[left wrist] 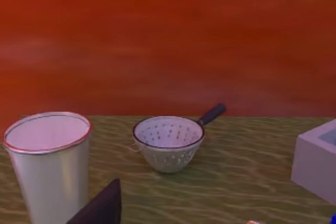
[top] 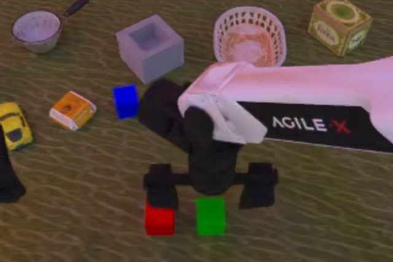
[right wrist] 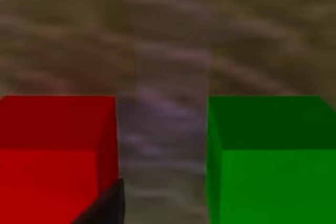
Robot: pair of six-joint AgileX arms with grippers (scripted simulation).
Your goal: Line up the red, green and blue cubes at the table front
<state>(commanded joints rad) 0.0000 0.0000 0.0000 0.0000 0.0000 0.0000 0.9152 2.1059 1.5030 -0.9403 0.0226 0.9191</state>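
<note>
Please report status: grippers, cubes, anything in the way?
Right gripper open above red cube and green cube. Blue cube not yet aligned. Left arm parked.

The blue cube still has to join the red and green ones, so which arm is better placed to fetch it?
Probably the right. Its open right gripper hovers by the red cube and green cube, near the blue cube; the left arm sits parked at the table's left edge.

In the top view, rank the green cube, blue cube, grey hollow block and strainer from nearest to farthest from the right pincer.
Measured from the right pincer, open above the table front:
1. Green cube, right below it, beside the red cube.
2. Blue cube, up and to the left.
3. Grey hollow block, farther back, left of centre.
4. Strainer, far back-left corner.
</note>
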